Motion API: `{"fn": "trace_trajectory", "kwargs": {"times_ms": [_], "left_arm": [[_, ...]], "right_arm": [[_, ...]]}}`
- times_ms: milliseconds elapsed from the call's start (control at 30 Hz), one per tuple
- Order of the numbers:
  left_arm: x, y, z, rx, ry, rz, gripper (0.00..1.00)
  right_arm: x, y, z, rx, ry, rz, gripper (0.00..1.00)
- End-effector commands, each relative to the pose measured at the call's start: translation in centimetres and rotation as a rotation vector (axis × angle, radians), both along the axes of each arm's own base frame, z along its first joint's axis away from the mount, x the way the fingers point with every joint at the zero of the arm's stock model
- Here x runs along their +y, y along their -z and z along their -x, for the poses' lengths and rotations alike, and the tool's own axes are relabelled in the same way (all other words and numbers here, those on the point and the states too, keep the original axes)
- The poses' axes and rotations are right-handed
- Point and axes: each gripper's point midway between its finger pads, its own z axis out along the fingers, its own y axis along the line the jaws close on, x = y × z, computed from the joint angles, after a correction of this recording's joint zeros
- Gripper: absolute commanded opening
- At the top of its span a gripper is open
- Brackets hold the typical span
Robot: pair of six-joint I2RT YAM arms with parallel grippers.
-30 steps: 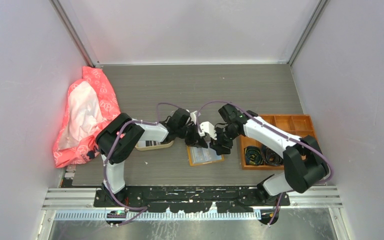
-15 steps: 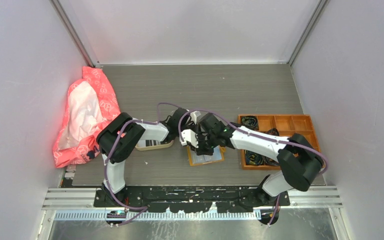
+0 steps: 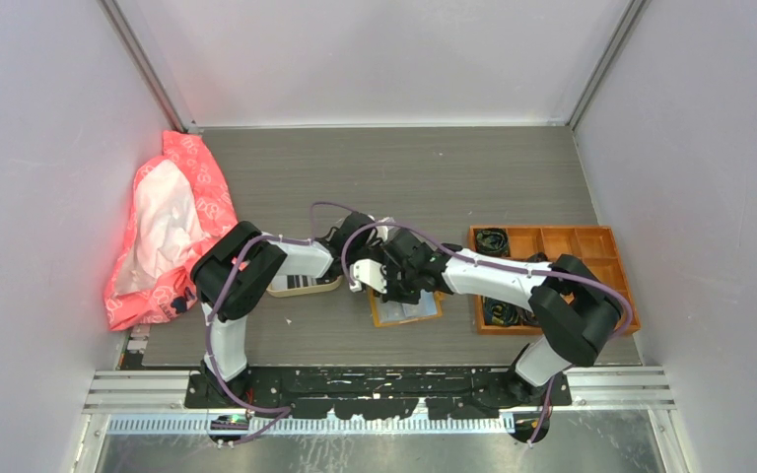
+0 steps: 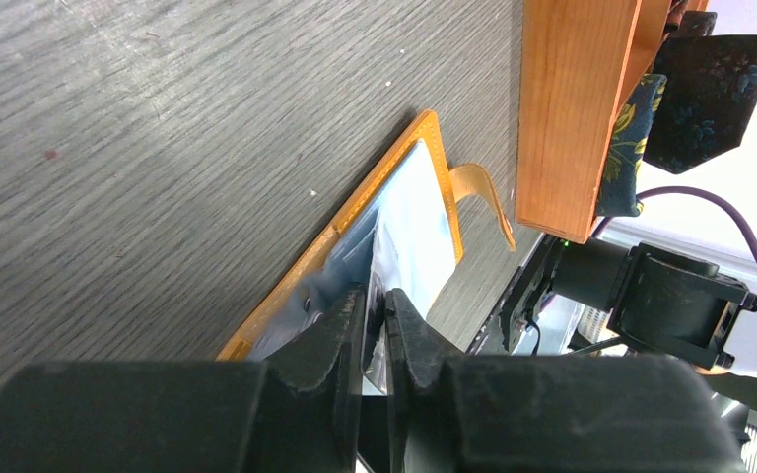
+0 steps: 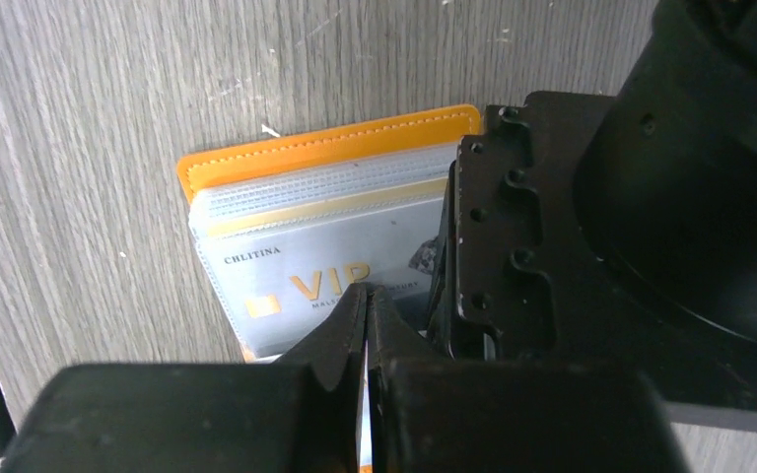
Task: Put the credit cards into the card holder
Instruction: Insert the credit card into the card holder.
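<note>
The mustard-orange card holder (image 3: 410, 311) lies open on the table between the arms. Its stitched edge (image 4: 355, 212) and clear sleeves (image 5: 325, 187) show in both wrist views. A silver credit card (image 5: 296, 266) marked VIP lies on the sleeves, one clear sleeve rising as a pale sheet (image 4: 399, 261). My left gripper (image 4: 375, 296) (image 3: 382, 268) pinches that sheet between nearly closed fingers. My right gripper (image 5: 368, 288) (image 3: 401, 292) is shut, its tips resting on the VIP card's face. Another card, black-and-white striped (image 3: 302, 283), lies in the beige tray (image 3: 280, 292) under the left arm.
An orange compartmented box (image 3: 564, 239) (image 4: 572, 99) with dark coils (image 3: 501, 304) stands right of the holder. A pink and white bag (image 3: 168, 227) lies against the left wall. The holder's snap tab (image 4: 483, 192) sticks out toward the box.
My right arm swung left from beside the box to over the card holder, and its jaws went from open to shut. The left arm stayed in place.
</note>
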Motion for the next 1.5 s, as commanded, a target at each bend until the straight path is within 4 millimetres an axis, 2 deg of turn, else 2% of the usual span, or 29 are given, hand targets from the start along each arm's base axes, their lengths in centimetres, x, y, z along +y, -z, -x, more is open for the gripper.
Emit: {"fn": "trace_trajectory", "kwargs": {"times_ms": [0, 267, 600, 733, 800, 967, 1067, 1300, 1467], "left_arm": [[1.1, 1.8, -0.1, 0.024, -0.019, -0.074, 0.15], [1.4, 1.5, -0.1, 0.022, -0.024, -0.074, 0.19], [2.2, 1.2, -0.2, 0.017, -0.036, -0.077, 0.22], [2.4, 0.6, -0.4, 0.003, -0.043, -0.075, 0.22], [2.5, 0.1, -0.5, -0.010, -0.044, -0.070, 0.22], [2.9, -2.5, -0.7, -0.069, -0.054, -0.067, 0.23], [3.5, -4.3, -0.7, -0.117, -0.061, -0.075, 0.23], [5.7, -8.7, 0.2, -0.215, -0.096, -0.081, 0.23], [7.1, -15.2, 1.3, -0.335, -0.143, 0.030, 0.23]], "right_arm": [[-1.6, 0.7, -0.9, -0.050, -0.016, 0.106, 0.06], [-3.3, 0.9, -0.8, -0.033, -0.031, 0.165, 0.06], [-4.5, 1.2, -1.0, -0.015, -0.032, 0.208, 0.06], [-5.0, 0.9, -1.3, -0.003, -0.010, 0.201, 0.06], [-4.4, 0.1, -0.8, 0.033, -0.008, 0.148, 0.07], [-3.3, -3.1, 1.2, 0.146, -0.053, -0.028, 0.20], [-3.2, -5.2, 1.8, 0.202, -0.050, -0.130, 0.25], [-4.0, -8.5, 0.1, 0.235, 0.082, -0.268, 0.30], [-4.6, -10.0, -1.3, 0.227, 0.181, -0.322, 0.33]]}}
